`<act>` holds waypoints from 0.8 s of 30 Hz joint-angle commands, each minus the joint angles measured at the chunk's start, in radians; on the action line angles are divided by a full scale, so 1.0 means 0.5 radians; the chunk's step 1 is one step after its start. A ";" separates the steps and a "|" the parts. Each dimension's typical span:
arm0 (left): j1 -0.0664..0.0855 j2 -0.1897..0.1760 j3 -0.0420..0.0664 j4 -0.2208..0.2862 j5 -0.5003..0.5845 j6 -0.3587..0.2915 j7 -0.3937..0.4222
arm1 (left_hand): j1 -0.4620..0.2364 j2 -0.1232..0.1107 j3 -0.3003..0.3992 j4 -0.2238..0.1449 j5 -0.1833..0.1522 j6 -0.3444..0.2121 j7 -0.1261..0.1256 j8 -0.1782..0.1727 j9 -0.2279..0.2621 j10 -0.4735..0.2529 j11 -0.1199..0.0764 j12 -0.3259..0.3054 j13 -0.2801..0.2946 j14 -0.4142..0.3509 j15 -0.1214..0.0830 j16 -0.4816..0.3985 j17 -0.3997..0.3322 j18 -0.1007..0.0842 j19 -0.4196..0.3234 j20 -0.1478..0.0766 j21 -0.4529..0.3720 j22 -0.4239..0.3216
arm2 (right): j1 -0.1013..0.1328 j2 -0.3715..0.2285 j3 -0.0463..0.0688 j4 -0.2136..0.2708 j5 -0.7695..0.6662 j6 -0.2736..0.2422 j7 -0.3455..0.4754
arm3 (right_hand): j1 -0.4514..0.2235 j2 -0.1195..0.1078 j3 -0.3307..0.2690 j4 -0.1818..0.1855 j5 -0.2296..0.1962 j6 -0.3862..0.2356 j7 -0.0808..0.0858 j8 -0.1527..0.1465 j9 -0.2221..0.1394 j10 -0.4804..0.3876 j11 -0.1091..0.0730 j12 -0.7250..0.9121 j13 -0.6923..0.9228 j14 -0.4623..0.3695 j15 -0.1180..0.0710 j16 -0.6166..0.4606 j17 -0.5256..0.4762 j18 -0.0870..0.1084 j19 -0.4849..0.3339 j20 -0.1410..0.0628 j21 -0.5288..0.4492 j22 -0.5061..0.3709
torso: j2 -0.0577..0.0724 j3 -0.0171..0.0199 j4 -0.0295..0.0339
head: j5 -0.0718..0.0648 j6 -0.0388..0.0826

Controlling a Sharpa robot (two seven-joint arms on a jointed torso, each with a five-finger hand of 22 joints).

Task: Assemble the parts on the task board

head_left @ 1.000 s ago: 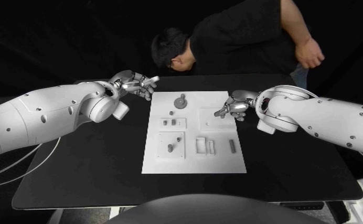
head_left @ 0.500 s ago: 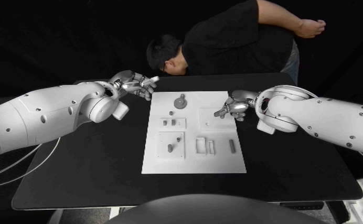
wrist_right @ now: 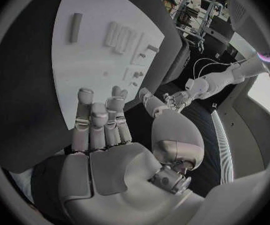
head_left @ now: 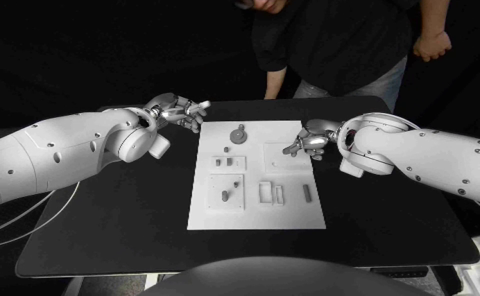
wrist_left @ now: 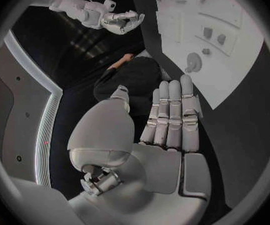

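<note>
The white task board (head_left: pixel 257 213) lies in the middle of the black table. On it are a round grey part with a stem (head_left: pixel 238 134), two small pegs (head_left: pixel 223 162) on a raised block, a lower block with upright pieces (head_left: pixel 228 192), and a short bar (head_left: pixel 307 193). My left hand (head_left: pixel 182 111) hovers off the board's far left corner, fingers straight and empty, as the left wrist view confirms (wrist_left: pixel 171 120). My right hand (head_left: pixel 308 138) is at the board's right edge beside a raised square plate (head_left: pixel 283 159), fingers extended and holding nothing (wrist_right: pixel 100 122).
A person in a dark shirt (head_left: pixel 330 25) stands right behind the table's far edge, touching nothing on the board. Bare black table (head_left: pixel 110 220) lies on both sides of the board and in front of it.
The person behind the table has straightened up from a bent-over posture. Both hands and all parts on the board stay where they were.
</note>
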 commanded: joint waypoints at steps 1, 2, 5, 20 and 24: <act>0.002 0.002 0.001 0.005 0.004 -0.003 0.022 | 0.023 0.002 -0.015 0.001 0.004 -0.011 0.002 0.011 -0.003 0.003 -0.011 -0.006 0.003 0.000 -0.007 0.013 -0.003 0.027 0.013 -0.001 -0.010 0.002 | -0.001 0.000 0.000 0.003 -0.014 0.027 0.006 | 0.013 -0.001 -0.003 -0.014 0.008 -0.005 0.015 -0.011 0.001 0.014 0.005 -0.007 0.000 -0.004 -0.016 -0.011 -0.002 0.029 0.008 -0.010 -0.007 0.004 | 0.000 -0.0010 0.000 | 0.000 -0.001; 0.002 0.002 0.001 0.005 0.004 -0.003 0.022 | 0.023 0.002 -0.015 0.001 0.004 -0.011 0.002 0.011 -0.003 0.003 -0.011 -0.006 0.003 0.000 -0.007 0.013 -0.003 0.027 0.013 -0.001 -0.010 0.002 | -0.001 0.000 0.000 0.003 -0.014 0.027 0.007 | 0.013 -0.001 -0.003 -0.014 0.008 -0.005 0.015 -0.011 0.001 0.014 0.005 -0.007 0.000 -0.004 -0.016 -0.011 -0.002 0.029 0.008 -0.010 -0.007 0.004 | 0.000 -0.0010 0.000 | 0.000 -0.001; 0.002 0.003 0.001 0.005 0.004 -0.003 0.022 | 0.024 0.002 -0.016 0.001 0.004 -0.011 0.002 0.011 -0.003 0.003 -0.011 -0.006 0.003 0.000 -0.007 0.013 -0.003 0.027 0.013 -0.001 -0.010 0.002 | -0.001 0.000 0.000 0.003 -0.014 0.028 0.007 | 0.013 -0.001 -0.003 -0.014 0.008 -0.005 0.015 -0.011 0.001 0.015 0.005 -0.007 0.000 -0.004 -0.016 -0.011 -0.002 0.029 0.008 -0.010 -0.007 0.004 | 0.000 -0.0004 0.000 | 0.001 -0.002; 0.002 0.004 0.001 0.005 0.004 -0.003 0.022 | 0.027 0.004 -0.020 0.002 0.004 -0.010 0.002 0.011 -0.004 0.003 -0.011 -0.007 0.003 0.001 -0.007 0.013 -0.004 0.027 0.014 -0.001 -0.011 0.002 | -0.001 0.001 0.000 -0.002 -0.014 0.030 0.007 | 0.012 0.000 -0.003 -0.015 0.008 -0.005 0.015 -0.012 0.001 0.015 0.005 -0.008 0.000 -0.004 -0.016 -0.011 -0.001 0.029 0.009 -0.010 -0.008 0.004 | 0.000 0.0008 -0.001 | 0.001 -0.002; 0.002 0.004 0.001 0.005 0.004 -0.001 0.022 | 0.028 0.005 -0.022 0.002 0.004 -0.010 0.002 0.011 -0.005 0.003 -0.011 -0.007 0.003 0.001 -0.007 0.013 -0.004 0.027 0.014 -0.001 -0.011 0.002 | -0.001 0.002 0.000 -0.002 -0.014 0.030 0.008 | 0.011 0.001 -0.003 -0.015 0.008 -0.005 0.015 -0.012 0.002 0.015 0.005 -0.008 0.000 -0.004 -0.016 -0.011 -0.001 0.029 0.009 -0.010 -0.008 0.004 | 0.000 0.0002 -0.001 | 0.001 -0.001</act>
